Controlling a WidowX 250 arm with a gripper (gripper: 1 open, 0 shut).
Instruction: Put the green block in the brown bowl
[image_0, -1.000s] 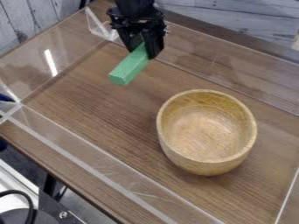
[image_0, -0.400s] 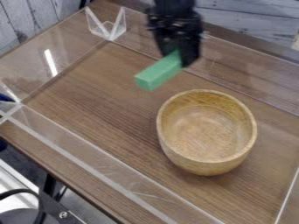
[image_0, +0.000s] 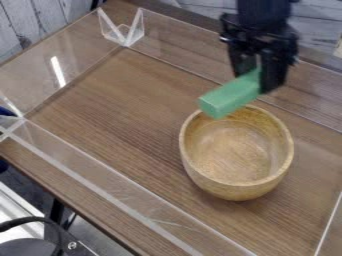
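1. So the hand (image_0: 265, 72) is clamped on the upper end of the green block (image_0: 231, 96), and the block hangs out of it at a slant, low end toward the camera's left.
2. Block is in the air, over the back rim of the brown bowl (image_0: 238, 150), not clearly inside the opening yet.
3. Bowl sits empty on the wooden surface (image_0: 107, 120), with clear acrylic walls (image_0: 80, 55) around the whole area.
4. Risk one: letting go here could land the low end on the rim, and the block tips outward onto the surface.
5. Risk two: dropping straight down, the slanted block might knock the thick wall and shove the bowl.
6. Probably wants a bit more travel toward the bowl's middle first.
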